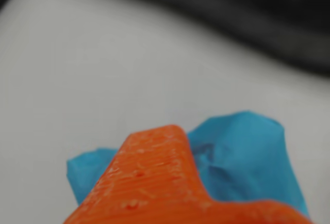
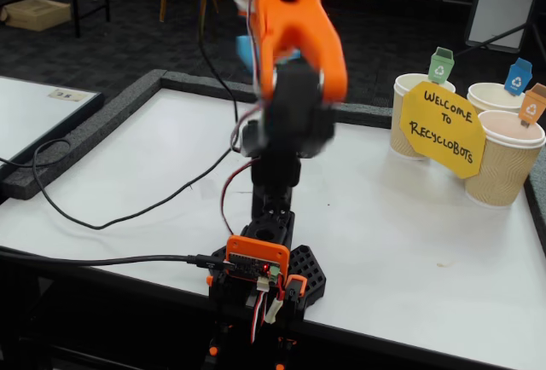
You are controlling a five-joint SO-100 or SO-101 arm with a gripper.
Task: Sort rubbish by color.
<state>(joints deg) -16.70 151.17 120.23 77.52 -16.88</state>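
orange two-finger gripper (image 1: 206, 193) clamped on crumpled light blue paper lump (image 1: 242, 152), carried high above white table (image 2: 409, 216) (green lump unseen), well left of blue-tagged beige paper cup (image 2: 493, 97), likely drop target.

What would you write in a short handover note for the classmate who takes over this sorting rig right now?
Gripper: shut on the light blue crumpled paper lump, raised well above the white table.
Light green lump: not visible in either view.
Three beige ribbed paper cups with green, blue and orange tags stand at the table's far right in the fixed view, behind the yellow sign.
Done: blue lump picked up.
Left: drop it in a cup, presumably the blue-tagged one; find and sort the green.
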